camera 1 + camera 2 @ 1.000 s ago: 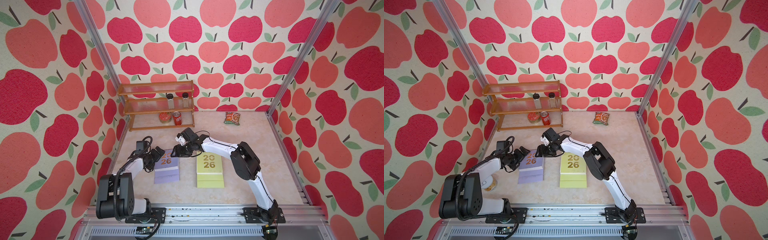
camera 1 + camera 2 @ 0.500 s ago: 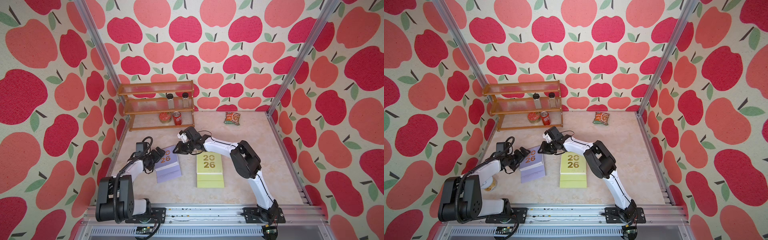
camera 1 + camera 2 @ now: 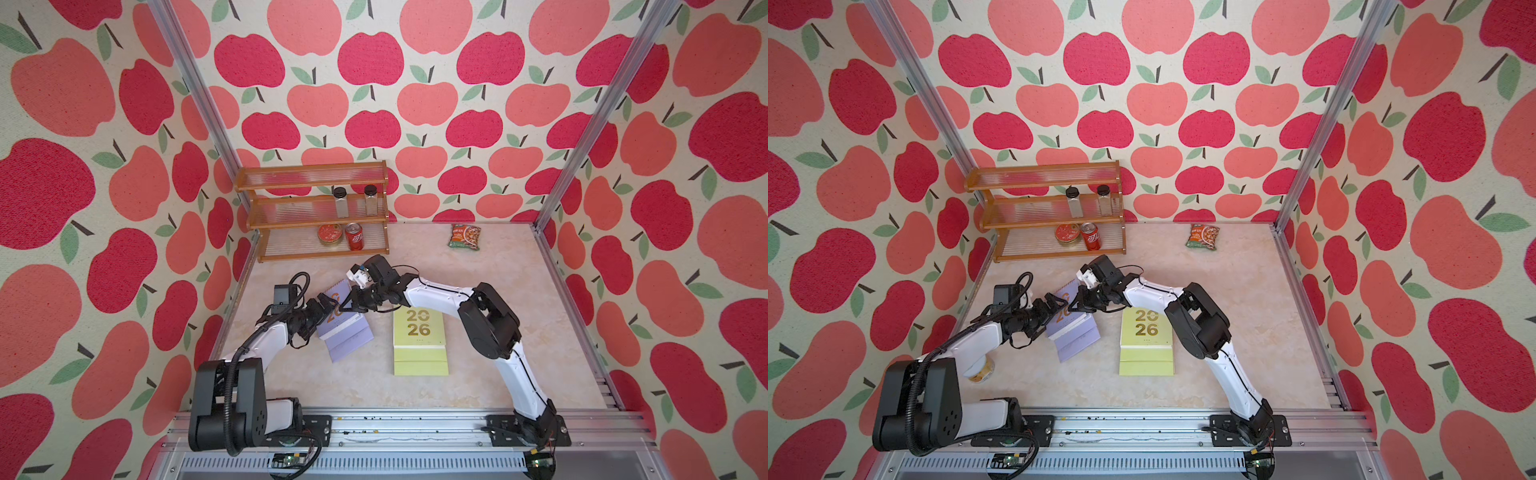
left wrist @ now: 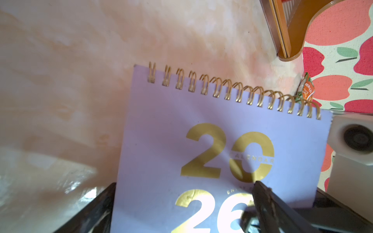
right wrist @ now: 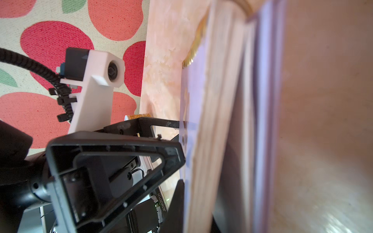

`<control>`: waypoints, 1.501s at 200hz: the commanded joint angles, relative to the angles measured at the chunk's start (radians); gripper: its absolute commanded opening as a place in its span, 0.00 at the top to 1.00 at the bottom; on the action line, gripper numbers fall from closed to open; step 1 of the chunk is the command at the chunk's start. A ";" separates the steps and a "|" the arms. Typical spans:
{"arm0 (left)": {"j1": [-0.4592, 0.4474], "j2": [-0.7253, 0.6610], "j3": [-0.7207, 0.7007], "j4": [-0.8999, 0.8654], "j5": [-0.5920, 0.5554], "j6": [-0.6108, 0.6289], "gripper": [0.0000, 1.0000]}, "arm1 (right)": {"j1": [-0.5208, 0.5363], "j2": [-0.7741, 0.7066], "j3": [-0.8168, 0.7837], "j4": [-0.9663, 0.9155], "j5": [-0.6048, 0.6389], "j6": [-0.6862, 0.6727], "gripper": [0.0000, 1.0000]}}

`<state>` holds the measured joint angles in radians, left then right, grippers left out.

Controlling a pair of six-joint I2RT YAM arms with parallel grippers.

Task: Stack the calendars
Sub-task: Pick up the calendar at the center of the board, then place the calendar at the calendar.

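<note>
Presently the lilac calendar sits just beside the yellow-green calendar, on the side toward the left arm, with a strip of bare worktop between them. The yellow-green calendar lies flat with its gold "20 26" facing up. The lilac one is skewed relative to it and tipped: its gold spiral edge is raised off the worktop while its lower panel rests down. The right end effector is clenched on the lilac calendar's edge nearest the yellow-green calendar, pinching cover and pages together. The left end effector is released, its jaws spread wide at the lilac calendar's edge farthest from the yellow-green calendar. In the left wrist view one finger lies over the cover near the numerals.
</note>
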<state>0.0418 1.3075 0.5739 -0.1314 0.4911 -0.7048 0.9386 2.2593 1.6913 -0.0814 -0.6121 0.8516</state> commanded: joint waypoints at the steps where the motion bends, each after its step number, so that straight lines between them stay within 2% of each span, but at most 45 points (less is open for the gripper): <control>1: 0.007 -0.056 0.045 -0.004 0.052 0.044 0.00 | 0.003 -0.058 -0.015 0.030 -0.057 -0.021 1.00; 54: 0.048 -0.215 0.107 -0.072 -0.086 0.138 0.00 | -0.061 -0.154 -0.009 0.010 -0.050 -0.048 1.00; 75: 0.080 -0.256 0.136 -0.055 -0.085 0.172 0.00 | -0.093 -0.201 -0.021 0.000 -0.059 -0.064 1.00; 115: 0.143 -0.230 0.144 0.094 0.013 0.180 0.00 | -0.111 -0.270 -0.009 -0.056 -0.071 -0.124 1.00; 139: 0.143 -0.225 0.130 0.240 0.100 0.192 0.00 | -0.112 -0.289 0.000 -0.048 -0.095 -0.126 1.00; 168: 0.144 -0.141 0.145 0.335 0.217 0.192 0.00 | -0.111 -0.305 0.005 -0.028 -0.138 -0.137 1.00; 212: 0.140 -0.100 0.164 0.383 0.310 0.231 0.01 | -0.113 -0.341 -0.022 0.028 -0.176 -0.146 1.00; 251: 0.131 -0.071 0.182 0.433 0.444 0.236 0.02 | -0.129 -0.355 -0.060 0.156 -0.256 -0.100 1.00; 300: 0.092 -0.067 0.204 0.400 0.478 0.283 0.05 | -0.157 -0.354 -0.089 0.318 -0.346 -0.001 1.00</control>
<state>0.1467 1.2316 0.7403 0.2523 0.9108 -0.4706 0.7963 1.9522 1.6054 0.0742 -0.8654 0.7982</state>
